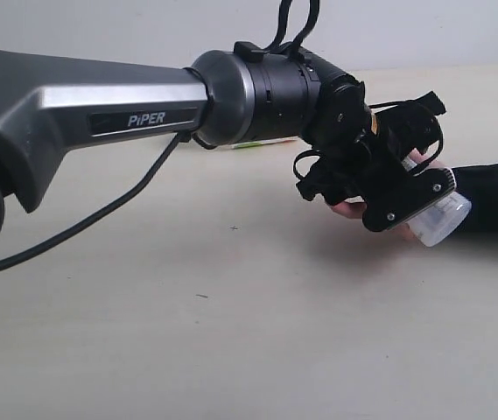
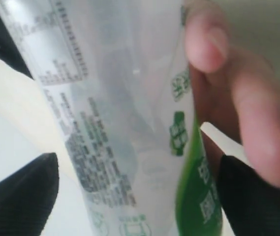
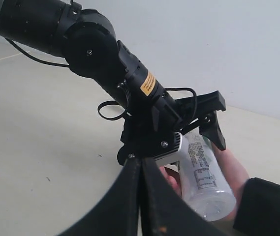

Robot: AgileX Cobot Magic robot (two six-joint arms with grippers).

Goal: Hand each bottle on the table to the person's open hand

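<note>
1. Exterior view: the left gripper (image 1: 424, 197) sits right over the person's hand (image 1: 347, 208). The clear bottle (image 1: 441, 219) lies across that palm, base poking out beyond it. Bare tabletop (image 1: 231, 332) lies on the near side of the hand.
2. Left wrist view: the green-white label fills the frame. A thumb (image 2: 248, 113) presses on the bottle. The gripper fingers (image 2: 21, 196) stand wide, with a gap to the bottle on one side. I read it as open, not pinching.
3. Right wrist view: the right gripper (image 3: 140, 164) is closed and empty, well back from the hand.
4. Handling, my judgement: looks empty, so light. Thin, slick walls will dent, so grip mid-body over the label.
</note>
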